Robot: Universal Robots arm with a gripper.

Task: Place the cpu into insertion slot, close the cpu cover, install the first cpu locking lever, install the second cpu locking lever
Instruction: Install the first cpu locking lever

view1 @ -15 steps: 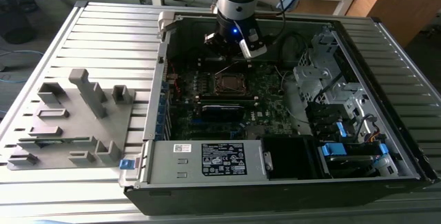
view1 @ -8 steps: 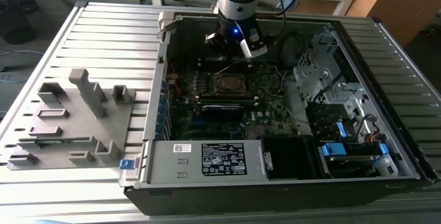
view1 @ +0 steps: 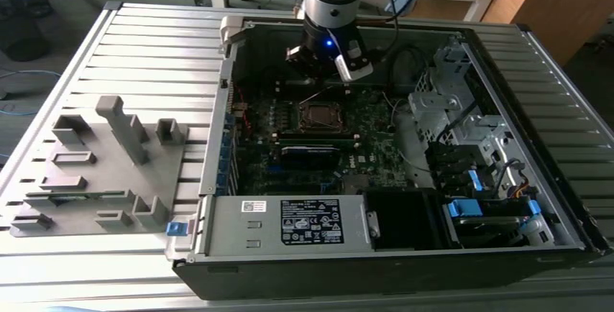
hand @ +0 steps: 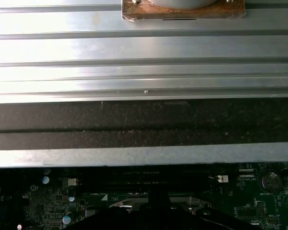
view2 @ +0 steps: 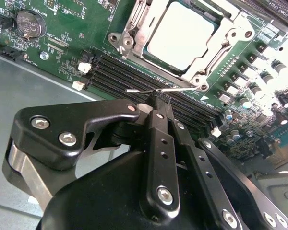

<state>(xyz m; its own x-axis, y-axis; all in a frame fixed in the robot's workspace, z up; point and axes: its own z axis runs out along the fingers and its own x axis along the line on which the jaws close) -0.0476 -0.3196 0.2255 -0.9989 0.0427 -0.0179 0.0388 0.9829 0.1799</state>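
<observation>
At the insertion slot's (view1: 317, 114) far edge (cpu (view2: 182, 36) seated, cpu cover (view2: 229, 42) down), the gripper (view2: 159, 99) has its empty, closed jaws next to a thin locking lever (view2: 139, 90), presumably to latch the cover.

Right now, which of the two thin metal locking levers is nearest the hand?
The thin silver wire lever crossing over the long black memory slots, right at the black hand's tip. The other lever lies along the silver cpu cover's edge.
</observation>
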